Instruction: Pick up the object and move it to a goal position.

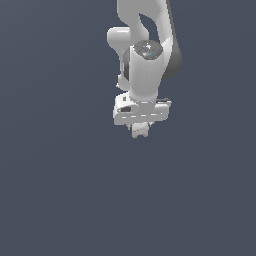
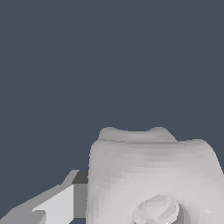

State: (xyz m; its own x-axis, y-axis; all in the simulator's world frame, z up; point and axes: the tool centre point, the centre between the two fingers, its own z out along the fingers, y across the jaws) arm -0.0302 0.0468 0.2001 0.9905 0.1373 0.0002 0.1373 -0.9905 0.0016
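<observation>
While the white Franka arm (image 1: 145, 55) hangs down from the top of the exterior view, its white gripper (image 1: 140, 131) points at a plain dark blue-grey floor (image 1: 60, 190), and the small off-white blocky object (image 1: 140, 130) sits right at the gripper's tip, tucked directly under the wide white hand body. It's way smaller than the hand, so only a lumpy little nub pokes out below it, slightly to the exterior view's right of centre in the scene. From the wrist view the object (image 2: 151, 175) fills the lower right of the close-up: pale grey-white, rounded lumpy edges, two soft bumps along one side, and a small round mark (image 2: 156, 210) on its face. One light grey finger (image 2: 54, 205) is visible just beside it, seemingly touching its side. The other finger is hidden behind the object, so honestly I can't tell if the jaws are actually pinching it or just sitting around it.
</observation>
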